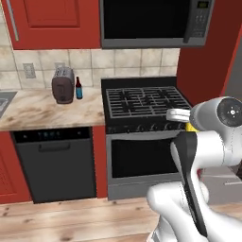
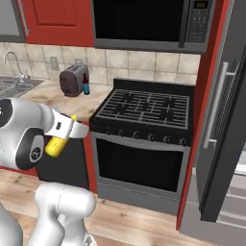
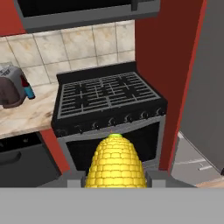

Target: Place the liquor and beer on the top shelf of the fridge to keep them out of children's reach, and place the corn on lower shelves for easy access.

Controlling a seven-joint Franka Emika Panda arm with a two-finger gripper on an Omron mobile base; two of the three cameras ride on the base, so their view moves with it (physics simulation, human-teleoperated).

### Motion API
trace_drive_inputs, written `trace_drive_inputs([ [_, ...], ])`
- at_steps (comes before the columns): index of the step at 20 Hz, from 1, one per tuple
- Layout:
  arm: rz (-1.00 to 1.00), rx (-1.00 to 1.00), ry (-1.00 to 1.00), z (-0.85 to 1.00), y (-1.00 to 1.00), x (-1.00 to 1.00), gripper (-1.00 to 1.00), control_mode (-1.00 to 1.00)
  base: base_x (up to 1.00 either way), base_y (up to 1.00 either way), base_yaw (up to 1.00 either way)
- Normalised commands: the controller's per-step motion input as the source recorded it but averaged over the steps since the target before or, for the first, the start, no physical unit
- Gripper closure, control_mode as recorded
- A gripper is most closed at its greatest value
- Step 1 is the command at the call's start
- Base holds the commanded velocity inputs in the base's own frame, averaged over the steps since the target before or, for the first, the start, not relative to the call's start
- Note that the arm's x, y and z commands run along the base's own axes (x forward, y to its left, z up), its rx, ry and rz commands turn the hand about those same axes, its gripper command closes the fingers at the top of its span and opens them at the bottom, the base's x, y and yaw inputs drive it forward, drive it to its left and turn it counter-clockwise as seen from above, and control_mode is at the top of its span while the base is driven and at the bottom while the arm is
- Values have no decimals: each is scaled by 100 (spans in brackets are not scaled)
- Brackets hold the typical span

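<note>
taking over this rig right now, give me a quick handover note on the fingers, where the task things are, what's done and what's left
Gripper: fingers shut on the corn, carried in front of the stove, off the counter.
Beer: stands on the counter beside the toaster, untouched.
Liquor: cannot tell where it is.
Fridge: to the right of the stove, door open; its shelves are hidden from here.
Done: corn picked up.
Left: put corn on a lower shelf, then bring the beer and liquor to the top shelf.

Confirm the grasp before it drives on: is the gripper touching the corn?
Touching. The hand view shows the corn wedged between the gripper fingers, no gap either side.
</note>
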Motion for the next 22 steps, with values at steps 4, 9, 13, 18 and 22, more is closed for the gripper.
trace_drive_inputs([
  [4,0,0,0,0,0,0,100,100,-69,-24,0],
  [9,0,0,0,0,0,0,100,100,-50,-45,0],
  [13,0,0,0,0,0,0,100,100,-17,-71,0],
  [18,0,0,0,0,0,0,100,100,-2,-93,0],
  [22,0,0,0,0,0,0,100,100,0,-100,0],
])
